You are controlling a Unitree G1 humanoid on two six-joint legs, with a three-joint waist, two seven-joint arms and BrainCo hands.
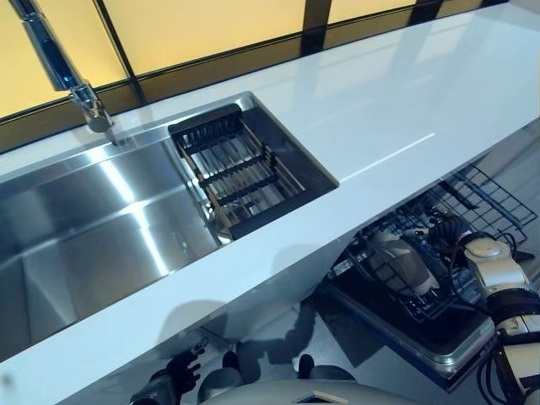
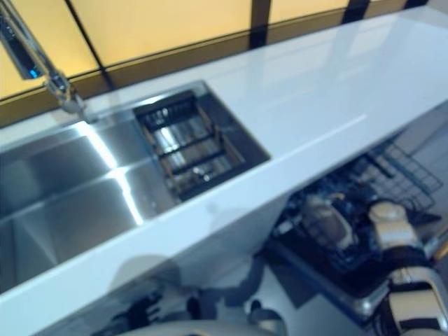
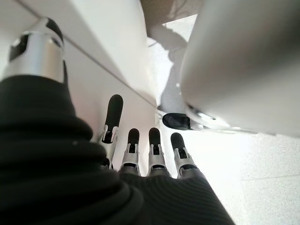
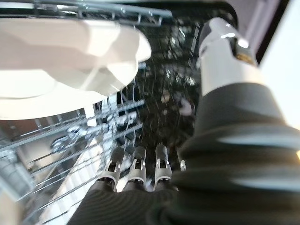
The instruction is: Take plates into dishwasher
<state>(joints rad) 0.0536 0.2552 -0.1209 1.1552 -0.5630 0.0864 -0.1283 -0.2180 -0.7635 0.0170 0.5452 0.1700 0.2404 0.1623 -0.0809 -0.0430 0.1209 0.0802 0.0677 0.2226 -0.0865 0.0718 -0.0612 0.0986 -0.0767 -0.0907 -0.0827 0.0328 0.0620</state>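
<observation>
A white plate (image 1: 407,263) stands in the pulled-out dishwasher rack (image 1: 489,196) below the counter at the right. In the right wrist view the plate (image 4: 61,56) sits among the rack's wires (image 4: 93,126). My right hand (image 4: 138,166) is just beside it with fingers straight, open and holding nothing. From the head the right hand (image 1: 450,229) shows over the rack, next to the plate. My left hand (image 3: 140,150) hangs low by the white cabinet front, open and empty. It also shows at the bottom left (image 1: 177,371).
A white countertop (image 1: 405,101) runs above the dishwasher. A steel sink (image 1: 93,245) with a tall faucet (image 1: 63,67) lies to the left, holding a dark drainer basket (image 1: 240,169). The open dishwasher door (image 1: 439,346) juts out under the rack.
</observation>
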